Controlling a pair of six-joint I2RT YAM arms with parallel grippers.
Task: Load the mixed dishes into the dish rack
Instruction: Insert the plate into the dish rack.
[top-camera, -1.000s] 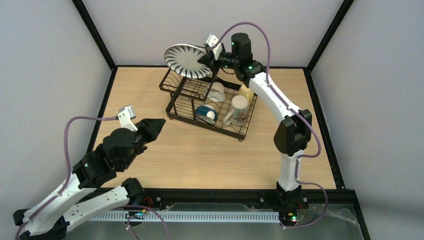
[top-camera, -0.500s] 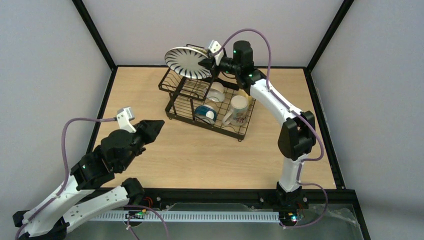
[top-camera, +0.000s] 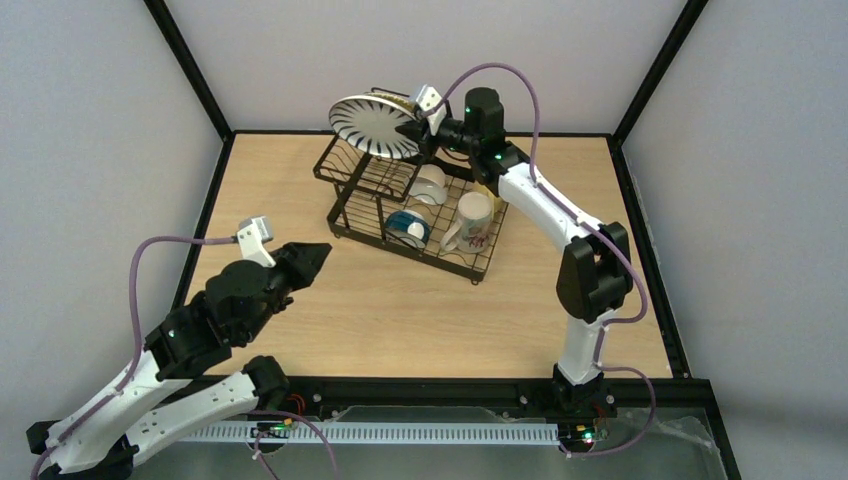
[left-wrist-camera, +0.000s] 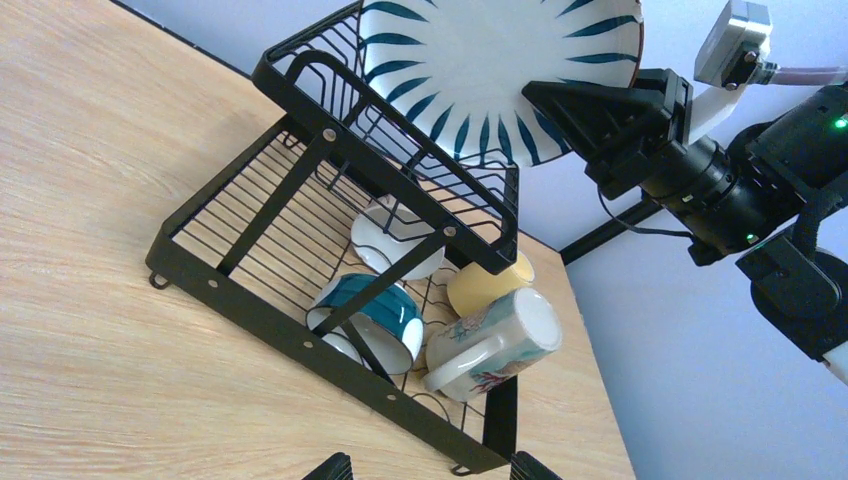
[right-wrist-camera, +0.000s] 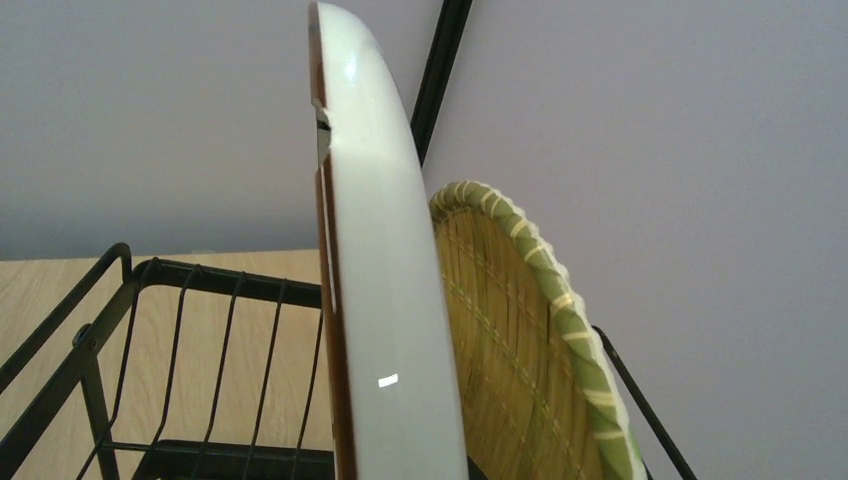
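Black wire dish rack (left-wrist-camera: 270, 335) sits mid-desk, toward the far edge. Its lower tray holds a white bowl (top-camera: 432, 183), blue-outside bowl (top-camera: 408, 226), yellow mug (left-wrist-camera: 490, 283) and cream mug (top-camera: 472, 220). The round plate with striped inner face is tilted in the air over the raised tier, rim pinched by the right fingers (top-camera: 410, 128). Left arm is raised near the left edge, left fingers (top-camera: 305, 258) spread and holding nothing.

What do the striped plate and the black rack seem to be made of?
Striped plate: probably glazed ceramic; its rim shows a glossy highlight in the right wrist view. Dish rack: apparently metal wire with a matte black coating; thin, rigid bars.
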